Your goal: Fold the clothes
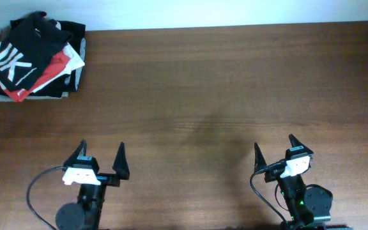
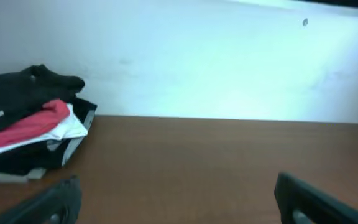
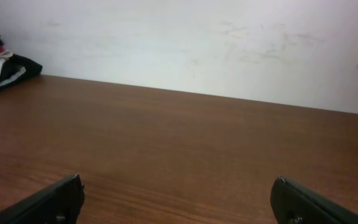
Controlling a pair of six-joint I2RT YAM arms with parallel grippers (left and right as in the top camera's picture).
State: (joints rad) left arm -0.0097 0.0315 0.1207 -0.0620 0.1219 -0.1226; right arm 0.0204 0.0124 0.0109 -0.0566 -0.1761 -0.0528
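Two-armed and empty-handed, waits at the near edge of the table [image 1: 203, 83] with left gripper [image 1: 102, 147] and right gripper [image 1: 274, 142] splayed wide, well apart from the black T-shirt [image 1: 34, 39] heaped in the far left corner (red shirt [image 1: 55, 64] tucked into the same heap), unlikely to snag either.

two end effectors [image 1: 101, 148] [image 1: 274, 142], one black t-shirt [image 1: 34, 38], one red shirt [image 1: 56, 64]
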